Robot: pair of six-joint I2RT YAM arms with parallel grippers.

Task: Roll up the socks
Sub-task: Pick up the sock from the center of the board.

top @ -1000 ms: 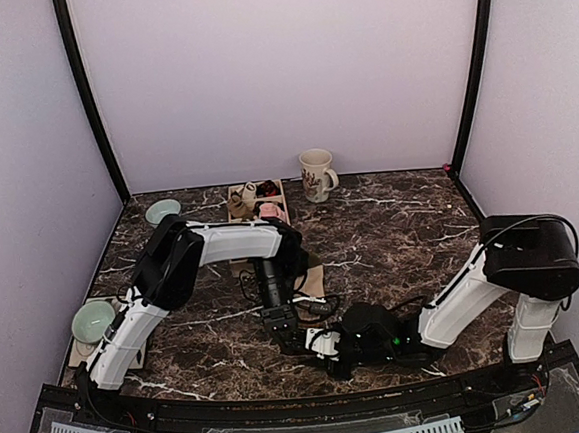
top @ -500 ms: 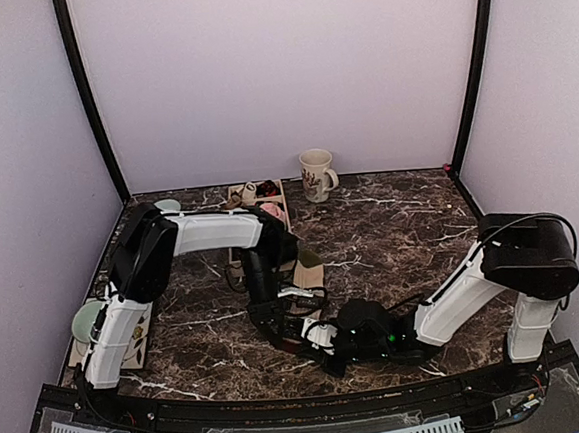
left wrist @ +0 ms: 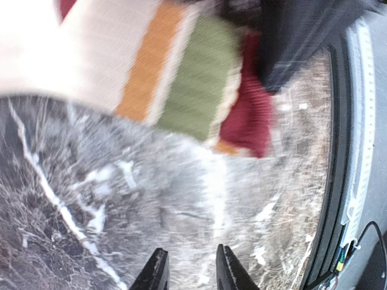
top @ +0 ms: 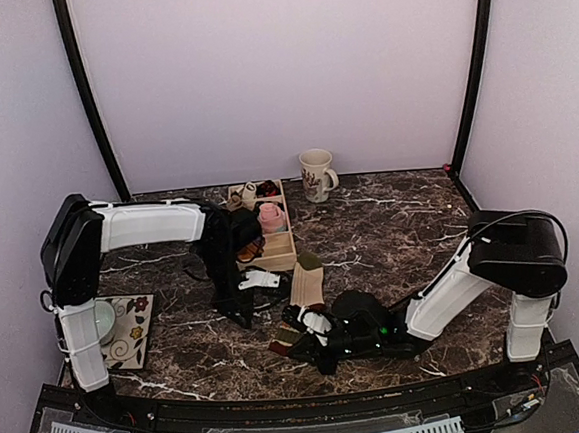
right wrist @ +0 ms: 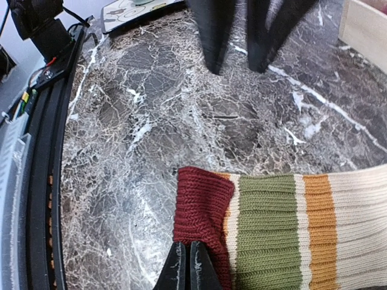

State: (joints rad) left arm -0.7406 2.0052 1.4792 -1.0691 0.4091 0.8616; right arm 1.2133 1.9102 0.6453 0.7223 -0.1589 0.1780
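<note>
We saw the right gripper [right wrist: 188, 263] shut at the sock [right wrist: 266, 229] cuff, left gripper [left wrist: 190, 272] slightly open, empty. We judged the first fold needed keeping tight and straight.

My striped sock [right wrist: 272, 229] lies flat and unrolled on the marble toward 6 o'clock of the table. From its end it runs a ribbed maroon cuff, then a green band, a thin cream line, an orange band and a cream body. In the top view it [top: 303, 288] stretches from the cuff at 7 o'clock to the body at 1 o'clock. The cuff edge meets my closed right gripper [right wrist: 184, 266]; whether it is pinched I cannot tell. Beige socks [top: 240, 202] sit bunched at 11 o'clock, too small to make out.
</note>
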